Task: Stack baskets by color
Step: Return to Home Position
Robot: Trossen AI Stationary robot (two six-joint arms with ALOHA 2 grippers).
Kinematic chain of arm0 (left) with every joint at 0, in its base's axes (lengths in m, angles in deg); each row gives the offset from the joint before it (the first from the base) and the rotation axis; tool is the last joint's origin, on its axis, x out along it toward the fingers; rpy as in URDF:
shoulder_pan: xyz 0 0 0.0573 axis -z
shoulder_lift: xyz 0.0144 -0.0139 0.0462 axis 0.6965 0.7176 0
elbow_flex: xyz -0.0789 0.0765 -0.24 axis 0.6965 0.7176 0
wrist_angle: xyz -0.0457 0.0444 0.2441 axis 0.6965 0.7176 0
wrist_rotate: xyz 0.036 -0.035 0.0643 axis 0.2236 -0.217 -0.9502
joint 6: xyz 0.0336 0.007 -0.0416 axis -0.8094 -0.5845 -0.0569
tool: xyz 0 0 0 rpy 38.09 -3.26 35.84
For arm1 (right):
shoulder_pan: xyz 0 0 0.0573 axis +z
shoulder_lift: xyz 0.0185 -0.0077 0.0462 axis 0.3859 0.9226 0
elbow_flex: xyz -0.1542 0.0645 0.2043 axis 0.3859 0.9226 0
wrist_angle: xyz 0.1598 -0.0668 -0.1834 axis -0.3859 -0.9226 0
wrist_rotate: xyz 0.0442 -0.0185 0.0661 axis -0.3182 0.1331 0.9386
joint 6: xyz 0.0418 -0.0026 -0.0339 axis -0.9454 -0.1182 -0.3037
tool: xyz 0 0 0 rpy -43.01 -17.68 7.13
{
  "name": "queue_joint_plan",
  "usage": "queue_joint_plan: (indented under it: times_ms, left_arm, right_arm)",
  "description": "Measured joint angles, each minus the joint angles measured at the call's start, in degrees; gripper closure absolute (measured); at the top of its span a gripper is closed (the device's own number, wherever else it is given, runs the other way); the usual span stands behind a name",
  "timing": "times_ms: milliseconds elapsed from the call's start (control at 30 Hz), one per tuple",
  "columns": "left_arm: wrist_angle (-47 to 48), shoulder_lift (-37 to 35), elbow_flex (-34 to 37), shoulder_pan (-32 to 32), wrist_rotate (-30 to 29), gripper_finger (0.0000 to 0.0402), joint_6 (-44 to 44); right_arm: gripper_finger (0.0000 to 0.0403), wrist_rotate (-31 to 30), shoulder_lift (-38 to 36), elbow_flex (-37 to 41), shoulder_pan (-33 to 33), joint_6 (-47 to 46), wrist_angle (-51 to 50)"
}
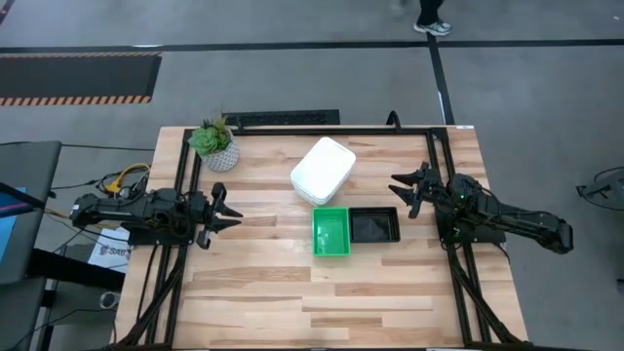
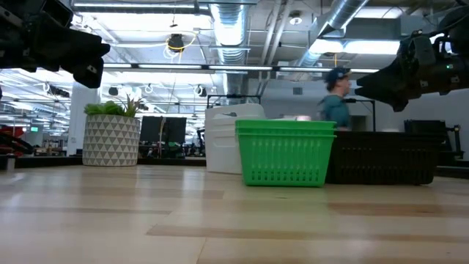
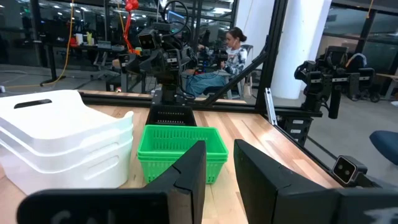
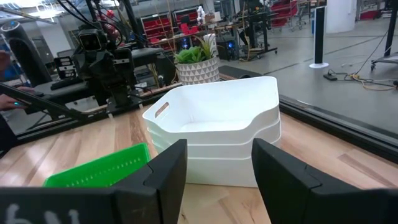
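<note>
You see left gripper (image 1: 226, 216) raised above table, arm level, fingers (image 3: 189, 180) nearly shut, holding nothing. Right gripper (image 1: 405, 191) likewise, but fingers (image 4: 163, 174) released. White baskets (image 1: 323, 170), green baskets (image 1: 331, 231), black baskets (image 1: 374, 224) stand stacked ahead of both fingertips, well apart from them.

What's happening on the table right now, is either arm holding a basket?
Neither arm holds anything. The left claw hangs nearly shut at the left edge of the table, and the right claw hangs open at the right edge, both clear of the baskets. In the middle, the white baskets sit nested in one pile, with the green baskets and black baskets side by side next to them.
</note>
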Motion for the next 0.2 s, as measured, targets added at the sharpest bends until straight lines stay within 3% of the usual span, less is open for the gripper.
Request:
queue_joint_plan:
  times_ms: [200]
  left_arm:
    - [0.01, 0.00, 0.00, 0.00, -0.02, 0.0330, -0.01]
  right_arm:
    - [0.0202, 0.00, 0.00, 0.00, 0.00, 0.00, -0.01]
